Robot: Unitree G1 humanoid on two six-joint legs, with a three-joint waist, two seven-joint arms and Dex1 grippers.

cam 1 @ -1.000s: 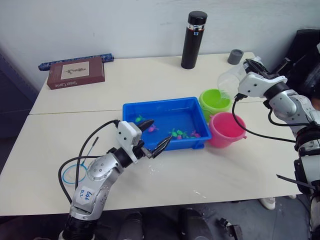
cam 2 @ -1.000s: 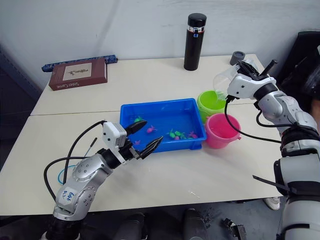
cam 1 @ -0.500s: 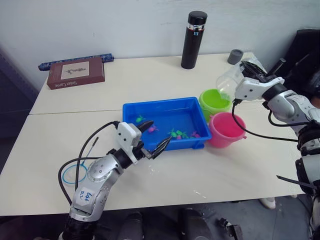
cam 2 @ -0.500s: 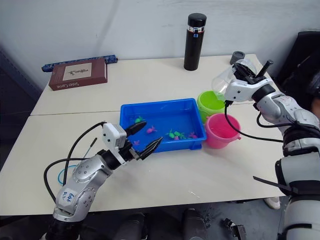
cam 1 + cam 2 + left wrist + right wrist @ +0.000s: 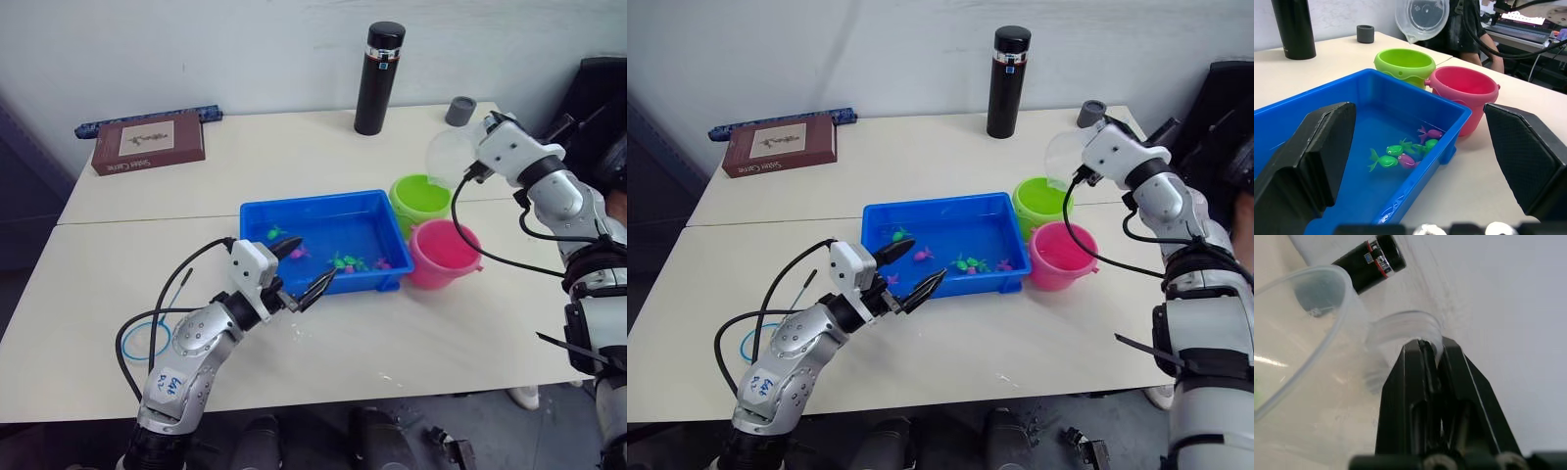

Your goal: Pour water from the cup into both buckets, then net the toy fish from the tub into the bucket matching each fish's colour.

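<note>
My right gripper (image 5: 1430, 350) is shut on the handle of the clear cup (image 5: 447, 155). The cup hangs tipped on its side just above the far edge of the lime green bucket (image 5: 421, 200), and its mouth (image 5: 1421, 17) faces my left arm. The pink bucket (image 5: 446, 254) stands right in front of the green one. Both buckets touch the right end of the blue tub (image 5: 315, 209). Several pink and green toy fish (image 5: 1400, 152) float near the tub's front right corner. My left gripper (image 5: 306, 266) is open and empty over the tub's front left rim.
A tall black flask (image 5: 380, 76) and a small grey cup (image 5: 461, 110) stand at the back of the table. A brown book (image 5: 149, 143) lies at the back left. A blue hoop on a thin handle (image 5: 147, 336) lies by my left arm.
My right wrist has turned and drawn back a little toward the table's far right. The cup has swung with it above the green bucket. The left arm has stayed put.
</note>
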